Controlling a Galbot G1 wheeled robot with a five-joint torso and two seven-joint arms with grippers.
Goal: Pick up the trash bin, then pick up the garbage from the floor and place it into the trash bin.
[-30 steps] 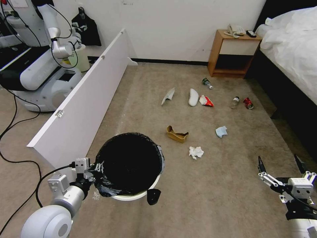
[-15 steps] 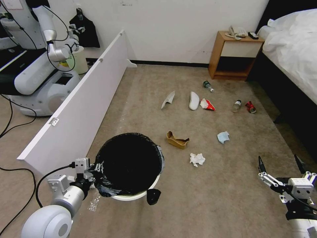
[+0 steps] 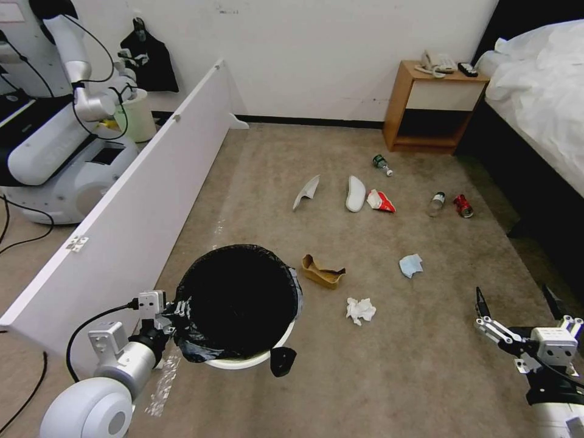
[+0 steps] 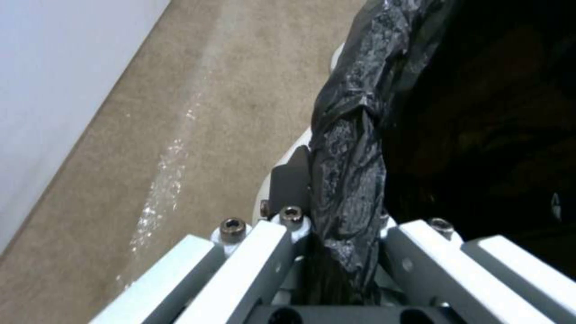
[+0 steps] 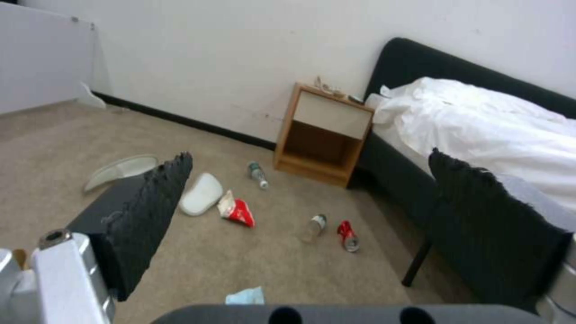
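Two slippers lie lengthwise toward the wall; bin upright.

No readable text, labels or numbers anywhere. The red-white wrapper and red can carry print, but too small to make out. The bottles' labels cannot be read either. The other robot's body bears faint grey lettering, illegible.

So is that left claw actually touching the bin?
Touching. In the left wrist view the left gripper is clamped on the trash bin at its bag-covered rim, pinched between its fingers.
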